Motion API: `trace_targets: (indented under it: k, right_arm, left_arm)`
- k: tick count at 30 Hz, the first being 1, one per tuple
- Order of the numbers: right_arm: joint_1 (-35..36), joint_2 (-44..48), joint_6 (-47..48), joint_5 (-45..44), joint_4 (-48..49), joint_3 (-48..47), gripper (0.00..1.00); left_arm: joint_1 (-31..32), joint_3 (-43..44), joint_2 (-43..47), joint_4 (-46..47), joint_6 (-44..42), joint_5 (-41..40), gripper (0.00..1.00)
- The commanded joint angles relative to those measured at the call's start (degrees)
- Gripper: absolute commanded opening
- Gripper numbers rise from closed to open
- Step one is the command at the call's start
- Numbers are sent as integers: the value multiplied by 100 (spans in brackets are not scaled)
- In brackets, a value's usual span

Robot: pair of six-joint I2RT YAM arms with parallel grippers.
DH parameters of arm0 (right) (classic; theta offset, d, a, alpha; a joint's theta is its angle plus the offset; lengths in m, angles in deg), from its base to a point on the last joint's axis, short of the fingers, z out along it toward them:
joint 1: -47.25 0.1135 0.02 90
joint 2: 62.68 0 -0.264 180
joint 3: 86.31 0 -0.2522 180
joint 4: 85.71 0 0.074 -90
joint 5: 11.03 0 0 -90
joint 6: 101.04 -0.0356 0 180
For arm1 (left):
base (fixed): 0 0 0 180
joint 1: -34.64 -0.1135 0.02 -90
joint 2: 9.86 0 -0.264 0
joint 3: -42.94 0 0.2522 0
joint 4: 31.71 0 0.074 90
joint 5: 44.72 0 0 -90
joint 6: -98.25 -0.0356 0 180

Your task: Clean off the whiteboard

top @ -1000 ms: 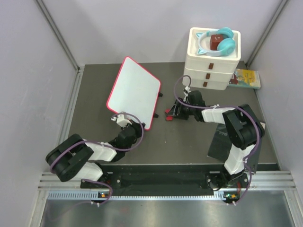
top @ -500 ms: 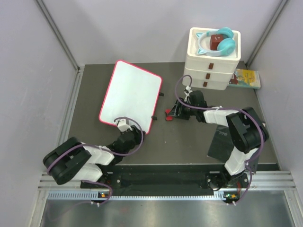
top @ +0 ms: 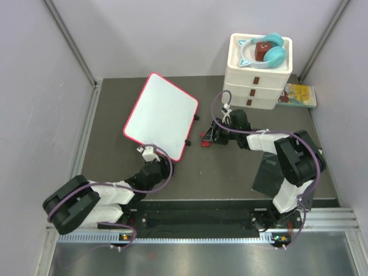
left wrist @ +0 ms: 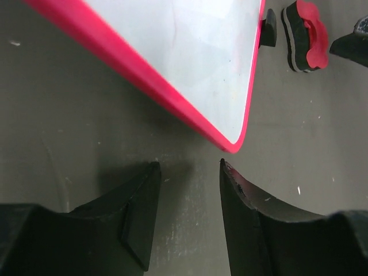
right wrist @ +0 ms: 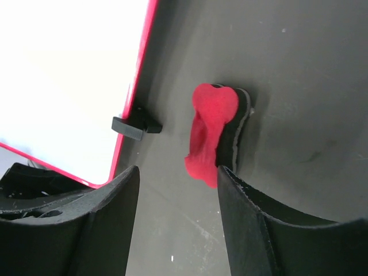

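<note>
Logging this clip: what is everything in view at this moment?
whiteboard: one, white with pink-red rim, left of centre
eraser: one, red and black, right of the whiteboard
drawer stack: one, white, far right
headphones: one, teal, on the drawer stack
booklet: one, yellow-green, beside the drawer stack
sheet: one, dark grey, near right
left claw: open, near the whiteboard's corner
right claw: open, at the eraser

Soft, even overhead light; the board (right wrist: 69, 69) glares blown-out white in the right wrist view, near fingers (right wrist: 253, 230) blurred, shadows faint.
</note>
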Motion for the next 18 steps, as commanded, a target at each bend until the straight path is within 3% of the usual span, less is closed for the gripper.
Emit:
trace_targets:
  k: [1, 9, 18]
  right_arm:
    - [172, 199, 52, 120, 407, -119, 55]
    - [260, 199, 52, 76, 442, -199, 54]
    - [374, 286, -19, 173, 732, -14, 50]
  left_arm:
    - [45, -241, 354, -830, -291, 60, 52]
    - [36, -30, 1031, -1419, -335, -186, 54]
    - [54, 383, 741, -1429, -730, -169, 54]
